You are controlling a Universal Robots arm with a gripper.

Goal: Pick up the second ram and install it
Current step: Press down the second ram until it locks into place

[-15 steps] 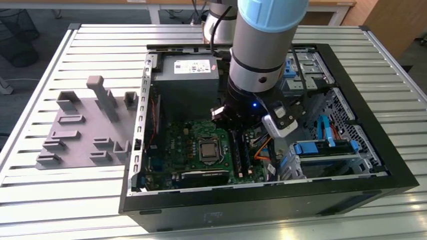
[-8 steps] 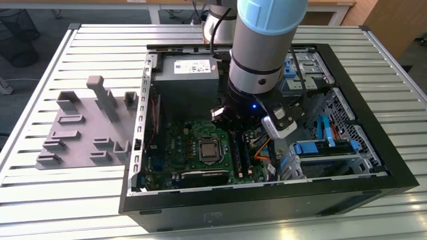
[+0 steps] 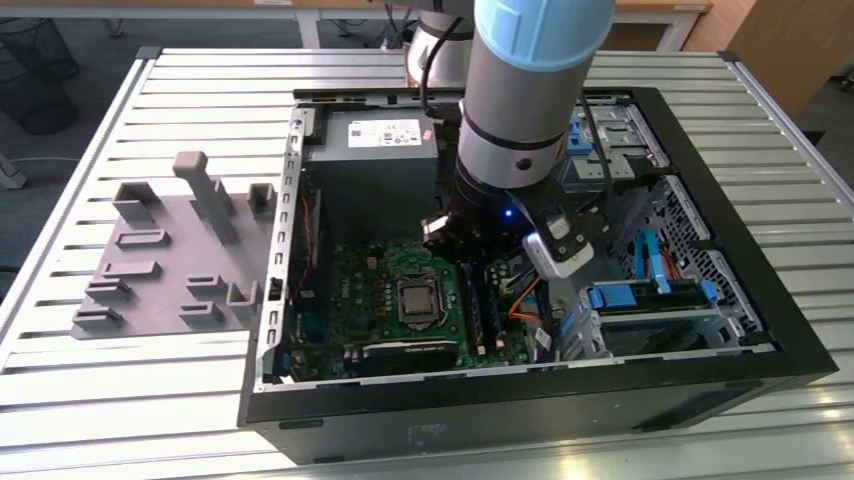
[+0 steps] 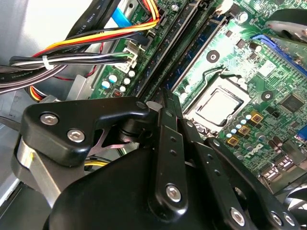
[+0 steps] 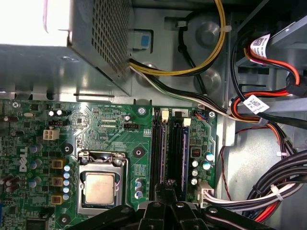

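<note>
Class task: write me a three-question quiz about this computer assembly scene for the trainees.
1. True or false: the arm reaches into the open computer case.
2. In the exterior view, the grey fixture lies: A) to the case's left B) to its right C) inside it.
3. Fill in: the end effector is over the motherboard's ___ slots, beside the processor.
Key: 1 true; 2 A; 3 memory.

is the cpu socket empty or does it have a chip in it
Filled: a metal-topped processor sits inside the socket's frame in both wrist views.
</note>
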